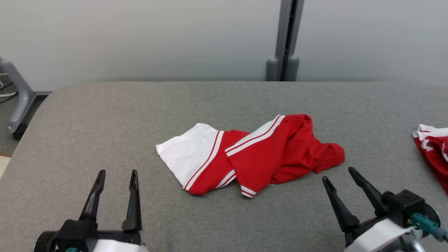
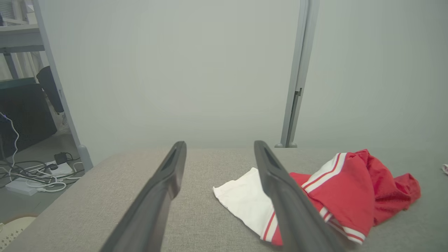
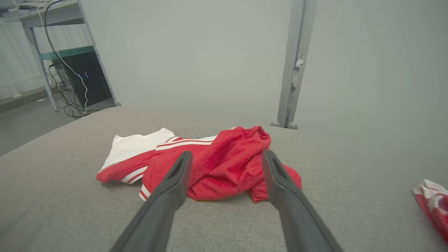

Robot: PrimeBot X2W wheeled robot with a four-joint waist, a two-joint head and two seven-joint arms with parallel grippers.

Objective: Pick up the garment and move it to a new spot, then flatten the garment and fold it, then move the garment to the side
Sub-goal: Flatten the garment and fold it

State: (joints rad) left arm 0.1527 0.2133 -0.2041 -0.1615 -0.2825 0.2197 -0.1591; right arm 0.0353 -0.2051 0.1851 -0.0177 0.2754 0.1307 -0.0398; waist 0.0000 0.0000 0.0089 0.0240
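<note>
A grey fabric-covered desk (image 1: 105, 115) stands before a grey post (image 1: 287, 38). A second red-and-white cloth (image 1: 434, 145) lies at its right edge. White cables (image 2: 38, 176) trail on the floor.

You had a garment (image 1: 252, 154) of bright red, with one plain white panel and paired white stripes edging its seams and hems. The table (image 1: 105, 115) was a flat, faintly flecked grey. A second cloth (image 1: 432, 143) carried the same red with white trim. The left gripper (image 1: 117, 172) and right gripper (image 1: 338, 174) were black-fingered, and the wall (image 1: 140, 38) was pale grey.
</note>
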